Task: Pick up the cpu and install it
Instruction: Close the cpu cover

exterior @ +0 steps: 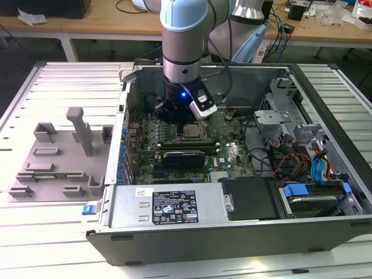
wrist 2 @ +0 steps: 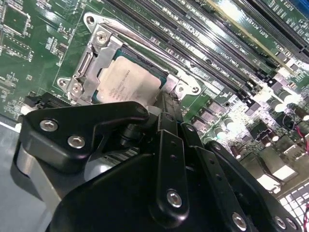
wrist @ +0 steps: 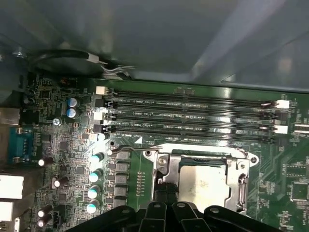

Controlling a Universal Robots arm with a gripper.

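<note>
The gripper (exterior: 177,116) hung inside an open computer case (exterior: 232,241) on a slatted table (exterior: 35,250), workbenches (exterior: 104,17) behind. Its jaws were shut on nothing. The cpu (wrist 2: 128,84) sat in the socket (wrist 2: 94,58) just beneath them.

**Slatted table bearing an open case and a grey holder**

In the exterior view a pale table (exterior: 40,238) of ribbed metal slats is seen running from the left edge of the frame to the right. An open computer case (exterior: 232,238) is laid on its side upon it, across the middle and right of the frame. A grey plastic holder block (exterior: 58,160) is set flat on the slats at the left, just beside the case's wall. Along the top edge a wooden bench (exterior: 104,20) is seen, with cables (exterior: 290,17) strewn at the upper right.
</note>
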